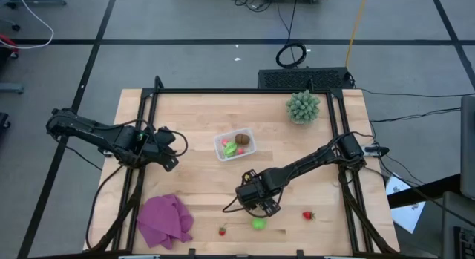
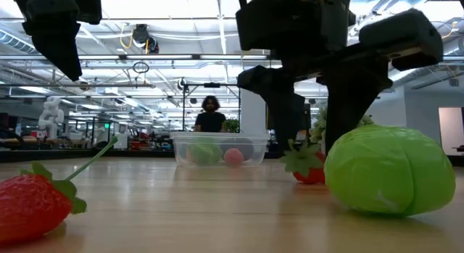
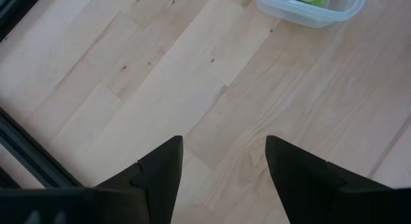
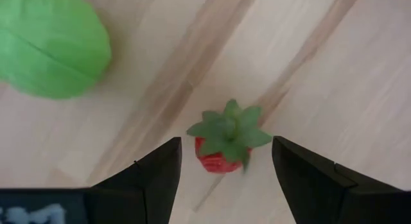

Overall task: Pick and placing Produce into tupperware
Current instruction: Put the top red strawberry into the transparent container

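Observation:
The clear tupperware (image 1: 235, 145) stands mid-table and holds a brown oval (image 1: 243, 139), a green piece (image 1: 230, 148) and two pink pieces (image 1: 240, 151). My right gripper (image 4: 225, 147) is open, pointing down over a small red strawberry (image 4: 221, 147). Its fingers stand on either side of the strawberry without touching it. My arm hides this strawberry in the high view. A bright green piece (image 1: 258, 223) lies just beside it on the near side. Two more strawberries (image 1: 221, 231) (image 1: 307, 214) lie on the wood. My left gripper (image 1: 172, 151) is open and hovers over bare wood left of the tupperware (image 3: 308, 9).
A purple cloth (image 1: 165, 220) lies crumpled at the near left. A spiky pale-green plant (image 1: 303, 107) stands at the far right corner. Black rails (image 1: 145, 125) run along the table's left and right sides. A person (image 2: 210, 115) shows in the room beyond the table.

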